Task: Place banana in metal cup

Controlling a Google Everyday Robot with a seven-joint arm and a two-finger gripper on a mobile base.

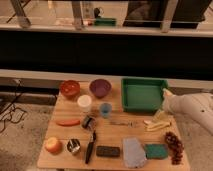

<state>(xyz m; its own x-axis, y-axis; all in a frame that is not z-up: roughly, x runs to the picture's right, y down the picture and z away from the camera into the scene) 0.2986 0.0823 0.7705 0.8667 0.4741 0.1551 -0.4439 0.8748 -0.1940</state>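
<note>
Now, end effector (167, 101): at the tip of a smooth white arm over the desk's right side, high up by the green tray's right edge, jaws spread wide and holding nothing.
banana (159, 123): pale yellow, curved, with splayed strips, lying on the desk in front of the green tray.
metal cup (74, 146): small shiny cylinder at the front left, well apart from the banana (a round orange fruit (53, 145) sits just beside it).
desk (112, 136): pale wood, rectangular.
green tray (143, 95): rectangular, with a raised rim.
bowls: 2 round ones at the back, the orange bowl (70, 88) and the purple bowl (100, 88).
</note>
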